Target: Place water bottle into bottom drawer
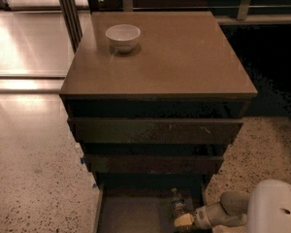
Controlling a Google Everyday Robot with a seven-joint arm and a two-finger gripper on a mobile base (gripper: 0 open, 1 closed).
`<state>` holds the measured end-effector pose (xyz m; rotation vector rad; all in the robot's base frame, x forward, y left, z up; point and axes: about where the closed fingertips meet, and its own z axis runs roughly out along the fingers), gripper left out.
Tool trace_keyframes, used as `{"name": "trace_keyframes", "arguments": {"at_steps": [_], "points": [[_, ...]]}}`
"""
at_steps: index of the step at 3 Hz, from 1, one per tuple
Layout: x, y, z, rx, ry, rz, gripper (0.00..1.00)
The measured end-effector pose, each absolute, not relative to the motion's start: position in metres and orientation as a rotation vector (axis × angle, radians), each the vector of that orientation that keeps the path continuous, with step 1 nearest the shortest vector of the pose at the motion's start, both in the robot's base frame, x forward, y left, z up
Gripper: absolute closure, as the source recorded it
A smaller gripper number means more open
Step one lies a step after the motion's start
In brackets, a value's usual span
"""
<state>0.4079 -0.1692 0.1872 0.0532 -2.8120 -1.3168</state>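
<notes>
White bowl [122, 36] sits near the back left corner of the brown counter [184, 67]. Below the counter's front edge, the two upper drawers [155, 130] step slightly forward. The bottom drawer [131, 215] is pulled out furthest, its floor exposed. The water bottle [178, 206] stands cap-up within this drawer, near its right wall and below the right half of the front edge. Whether it rests on the floor cannot be told. The end effector [184, 221] lies at the bottle's lower end, reaching in from the right; whether it is spread or pinching cannot be told. Judged risk: released upright, the bottle may topple and roll, and a sideways withdrawal could drag it against the right wall.
</notes>
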Motion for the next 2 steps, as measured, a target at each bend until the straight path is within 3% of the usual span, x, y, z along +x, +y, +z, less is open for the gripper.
{"name": "trace_keyframes", "arguments": {"at_steps": [2], "points": [[0.443,-0.188,0.148,0.036,-2.817,-1.182,0.97]]}}
